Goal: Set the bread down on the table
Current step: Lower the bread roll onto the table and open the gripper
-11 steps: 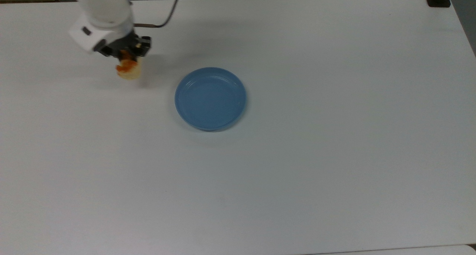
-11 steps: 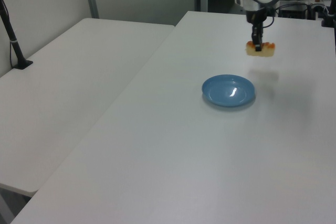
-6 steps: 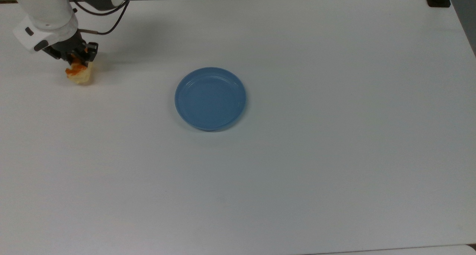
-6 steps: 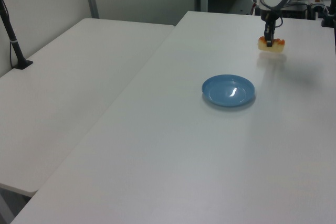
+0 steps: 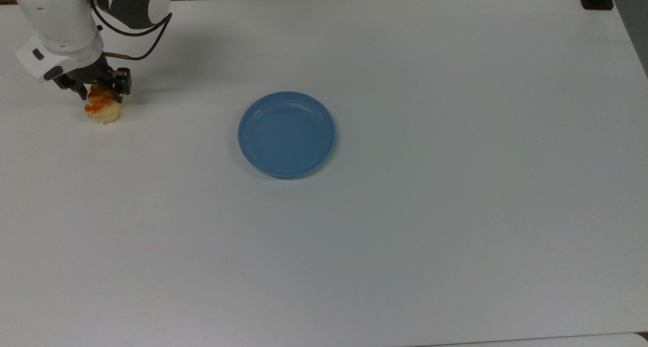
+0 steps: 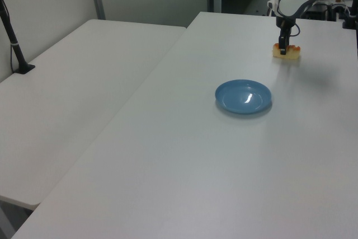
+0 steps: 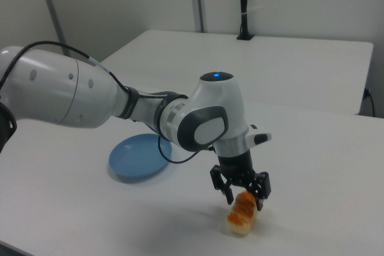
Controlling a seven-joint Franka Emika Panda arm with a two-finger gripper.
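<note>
The bread (image 5: 103,110), a pale-yellow loaf with orange-brown glaze on top, lies on the white table (image 5: 405,235) near the top view's upper left corner. My gripper (image 5: 99,89) hangs straight over it. Its black fingers stand open on either side of the loaf's upper part, with a small gap at one finger in the right view. There the bread (image 7: 241,215) rests on the tabletop below the gripper (image 7: 243,199). In the left view the bread (image 6: 286,53) is at the far right of the table, with the gripper (image 6: 283,47) over it.
A round blue plate (image 5: 286,134) sits bare near the table's middle, well to the right of the bread in the top view. A second white table (image 6: 72,82) adjoins on the left view's left, with a black post (image 6: 14,43) on it.
The arm carried the bread from beside the plate toward the top view's left edge and lowered it onto the table. The fingers now stand slightly wider around it.
</note>
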